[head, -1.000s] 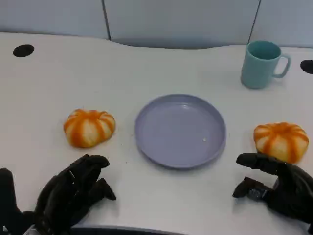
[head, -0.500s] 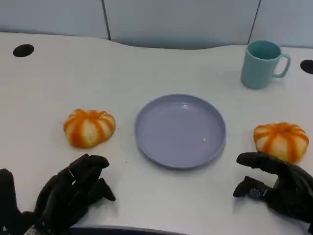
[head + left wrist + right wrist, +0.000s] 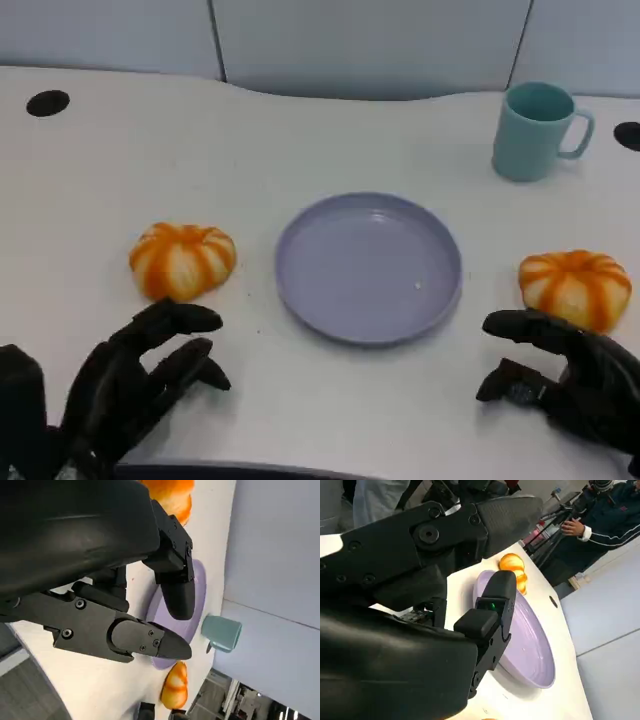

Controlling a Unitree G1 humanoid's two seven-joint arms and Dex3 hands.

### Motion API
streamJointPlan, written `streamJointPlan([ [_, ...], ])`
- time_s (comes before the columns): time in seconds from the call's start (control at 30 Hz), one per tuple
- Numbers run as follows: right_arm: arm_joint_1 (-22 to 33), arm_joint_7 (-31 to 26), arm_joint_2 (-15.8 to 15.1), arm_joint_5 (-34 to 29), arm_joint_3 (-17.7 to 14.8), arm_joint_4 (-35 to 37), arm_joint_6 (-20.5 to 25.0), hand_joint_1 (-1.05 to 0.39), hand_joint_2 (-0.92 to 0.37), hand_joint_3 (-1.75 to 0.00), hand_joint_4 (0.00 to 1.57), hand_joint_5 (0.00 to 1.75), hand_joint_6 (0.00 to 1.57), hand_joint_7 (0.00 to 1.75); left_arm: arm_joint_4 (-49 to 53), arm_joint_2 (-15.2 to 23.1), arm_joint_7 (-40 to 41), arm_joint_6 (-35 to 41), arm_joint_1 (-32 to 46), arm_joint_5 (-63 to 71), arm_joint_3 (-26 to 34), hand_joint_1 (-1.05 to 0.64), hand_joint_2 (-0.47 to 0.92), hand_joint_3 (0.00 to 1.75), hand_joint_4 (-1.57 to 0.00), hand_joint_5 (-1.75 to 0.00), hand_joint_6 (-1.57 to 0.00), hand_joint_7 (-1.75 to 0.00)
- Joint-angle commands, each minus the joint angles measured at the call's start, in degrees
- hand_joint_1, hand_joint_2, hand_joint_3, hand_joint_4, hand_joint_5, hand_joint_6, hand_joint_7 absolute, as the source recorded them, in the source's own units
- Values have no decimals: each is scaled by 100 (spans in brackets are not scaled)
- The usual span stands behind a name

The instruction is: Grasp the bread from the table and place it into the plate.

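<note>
Left hand (image 3: 120, 385) nearest, fingers (image 3: 185, 318) spread, holding nothing, just short of left bread (image 3: 182, 260). Right hand (image 3: 565, 375) likewise open and empty, close beside right bread (image 3: 575, 287). Both breads on worktop (image 3: 330, 140), flanking empty plate (image 3: 368, 266) (mug (image 3: 535, 130) far right). Step in hand: approach, likely. Next: reach forward, close around 1 bread, lift toward plate.

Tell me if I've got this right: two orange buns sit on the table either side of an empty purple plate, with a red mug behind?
Nearly. The mug is teal, not red, as the head view shows. The rest holds: one bun lies left of the empty purple plate, the other bun right of it, both on the table.
</note>
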Motion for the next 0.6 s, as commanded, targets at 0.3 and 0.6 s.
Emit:
streamJointPlan([
  [0.3,98,-39,-8,-42,35,-7,-63,-40,-92,-14,53,132,67,71,-524,891,2035,-2426,142,2947,-805,-50,92,7,-15,-136,-36,-64],
  [0.6,132,-73,3,-54,59,-67,-70,-41,-92,-14,52,132,64,74,-971,1553,4060,-2483,-53,5230,-1365,-54,92,2,-6,-124,-41,-33],
])
